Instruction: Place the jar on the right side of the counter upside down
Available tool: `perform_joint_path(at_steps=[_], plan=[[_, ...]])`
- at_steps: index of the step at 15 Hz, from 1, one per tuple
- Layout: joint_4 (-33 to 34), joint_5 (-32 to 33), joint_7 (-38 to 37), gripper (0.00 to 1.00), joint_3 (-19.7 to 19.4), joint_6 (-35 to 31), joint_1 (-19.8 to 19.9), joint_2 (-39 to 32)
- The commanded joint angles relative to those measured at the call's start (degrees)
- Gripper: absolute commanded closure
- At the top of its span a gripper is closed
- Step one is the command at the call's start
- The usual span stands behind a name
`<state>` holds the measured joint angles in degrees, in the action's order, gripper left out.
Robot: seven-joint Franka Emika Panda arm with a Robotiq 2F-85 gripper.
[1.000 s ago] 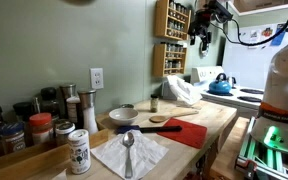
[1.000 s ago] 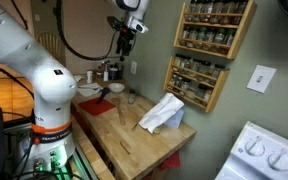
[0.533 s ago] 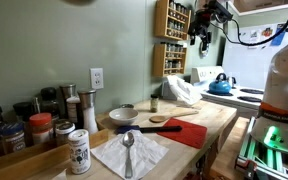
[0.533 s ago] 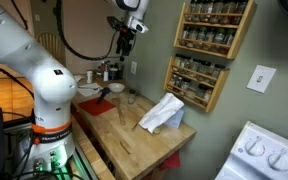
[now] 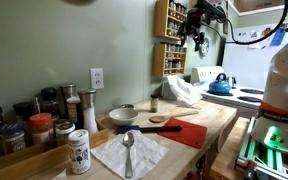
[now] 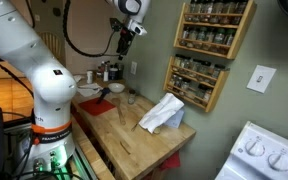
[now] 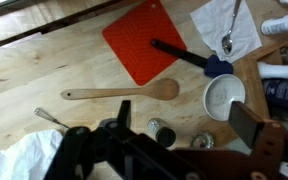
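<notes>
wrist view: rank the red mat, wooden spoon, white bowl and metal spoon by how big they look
1. red mat
2-3. wooden spoon and white bowl: the spoon is longer, the bowl broader, too alike to rank
4. metal spoon

Counter — red mat, wooden spoon, bowl

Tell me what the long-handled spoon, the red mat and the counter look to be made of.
The long-handled spoon: wood, it seems, matte tan with no shine. The red mat: probably silicone or rubber, flat, evenly red and dull; the look leaves it open. The counter: light wood butcher block, pale planks with visible grain and seams.
</notes>
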<state>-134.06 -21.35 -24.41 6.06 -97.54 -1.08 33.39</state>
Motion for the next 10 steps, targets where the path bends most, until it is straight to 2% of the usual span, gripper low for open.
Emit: perform_joint_path(at_steps=[1, 5, 8, 10], plan=[[7.20, -2.34, -12.53, 0.00, 4.99, -4.06, 1.42, -11.36], [9.67, 1.01, -25.69, 0.00, 6.66, -11.27, 1.00, -20.43], [10.16, 2.15, -34.02, 0.00, 5.68, -13.91, 0.08, -26.34], [10.12, 1.90, -36.56, 0.00, 4.72, -16.07, -0.62, -29.72]])
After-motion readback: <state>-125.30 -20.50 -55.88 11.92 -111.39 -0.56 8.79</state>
